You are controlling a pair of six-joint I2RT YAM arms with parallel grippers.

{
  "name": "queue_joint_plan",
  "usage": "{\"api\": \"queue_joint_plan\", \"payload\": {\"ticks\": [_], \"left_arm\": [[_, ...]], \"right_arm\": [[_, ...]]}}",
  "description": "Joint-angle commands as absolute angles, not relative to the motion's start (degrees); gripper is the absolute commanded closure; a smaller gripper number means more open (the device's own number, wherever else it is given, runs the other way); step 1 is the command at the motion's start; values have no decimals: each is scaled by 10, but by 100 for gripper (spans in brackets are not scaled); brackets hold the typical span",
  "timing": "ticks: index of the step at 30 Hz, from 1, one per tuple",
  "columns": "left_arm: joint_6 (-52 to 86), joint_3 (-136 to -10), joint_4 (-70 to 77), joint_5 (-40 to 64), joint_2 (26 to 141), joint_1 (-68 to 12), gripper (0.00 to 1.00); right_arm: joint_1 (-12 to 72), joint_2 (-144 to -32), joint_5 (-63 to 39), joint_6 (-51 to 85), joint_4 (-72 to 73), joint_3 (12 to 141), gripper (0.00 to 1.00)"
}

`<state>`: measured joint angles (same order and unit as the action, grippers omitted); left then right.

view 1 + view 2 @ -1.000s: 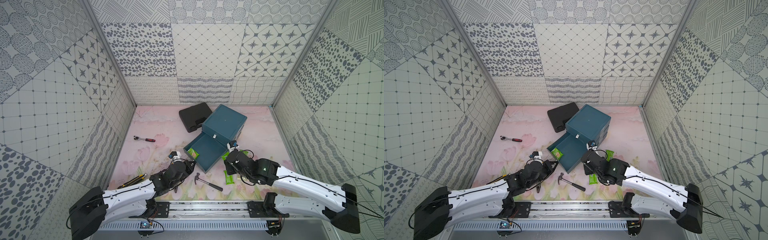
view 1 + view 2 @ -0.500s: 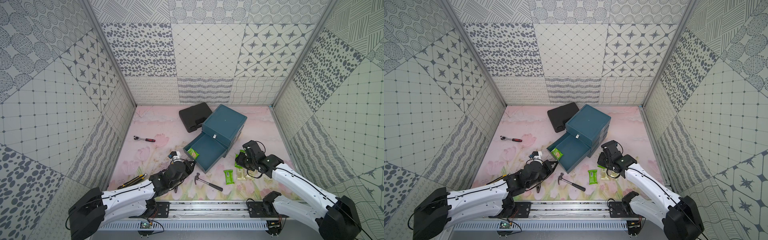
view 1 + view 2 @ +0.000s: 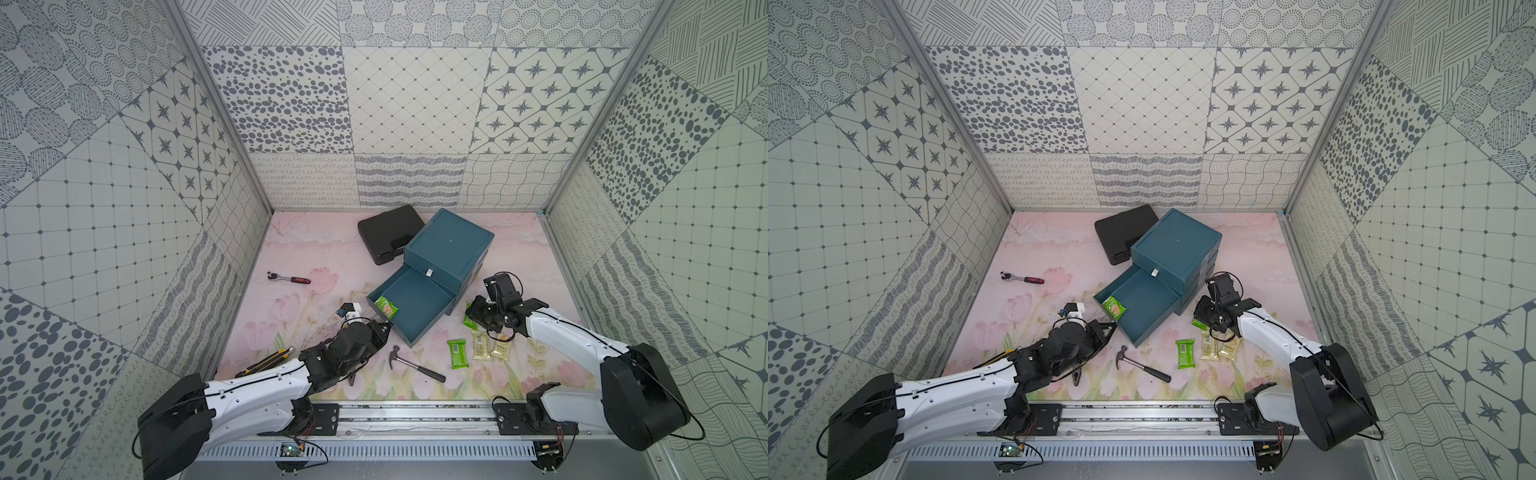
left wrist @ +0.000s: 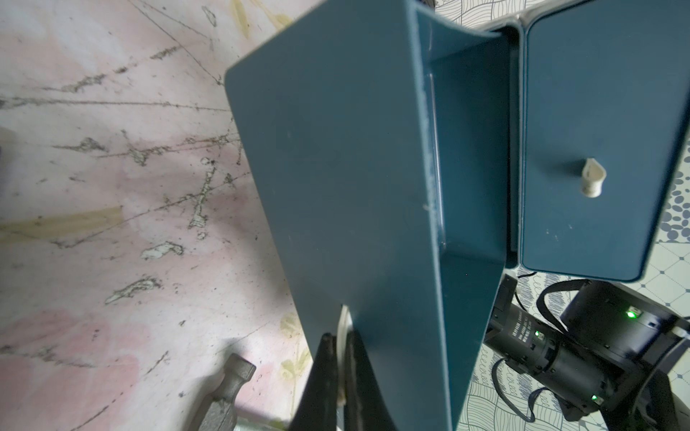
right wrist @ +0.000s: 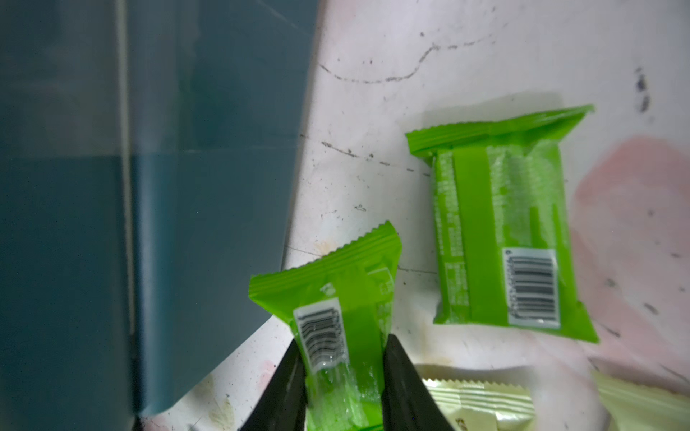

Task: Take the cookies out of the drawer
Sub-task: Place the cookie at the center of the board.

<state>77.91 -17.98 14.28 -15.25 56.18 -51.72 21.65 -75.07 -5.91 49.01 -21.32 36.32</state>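
The teal drawer (image 3: 419,305) stands pulled out of its cabinet (image 3: 449,245). One green cookie packet (image 3: 386,306) (image 3: 1114,306) lies in its front left corner. My left gripper (image 3: 384,328) (image 4: 339,336) is shut on the drawer's white handle (image 4: 342,324) at the front wall. My right gripper (image 3: 473,318) (image 5: 342,340) is shut on a green cookie packet (image 5: 336,276) (image 3: 1198,323), low over the mat just right of the drawer. On the mat lie two other green packets (image 3: 457,354) (image 5: 496,224) and two beige packets (image 3: 481,345) (image 3: 500,349).
A hammer (image 3: 415,365) lies in front of the drawer. A black case (image 3: 388,232) sits behind the cabinet on the left. A ratchet (image 3: 289,279) lies far left, and a yellow-black utility knife (image 3: 266,361) beside my left arm. Patterned walls close in three sides.
My right arm has swung out to the right, carrying the green packet away from the drawer's front to the mat beside the drawer. The left arm has not moved.
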Motion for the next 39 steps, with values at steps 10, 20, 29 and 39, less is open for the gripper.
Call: {"api": "queue_joint_plan", "payload": {"ticks": [10, 20, 29, 39], "left_arm": [[766, -192, 154, -161, 562, -517, 100], [764, -191, 156, -163, 561, -517, 100], [765, -185, 160, -160, 560, -517, 100], [765, -181, 161, -158, 559, -517, 100]], "right_arm": [[194, -779, -73, 475, -178, 363, 46], [200, -599, -25, 420, -293, 376, 39], [411, -531, 152, 222, -362, 512, 41], [549, -742, 116, 71, -371, 680, 40]]}}
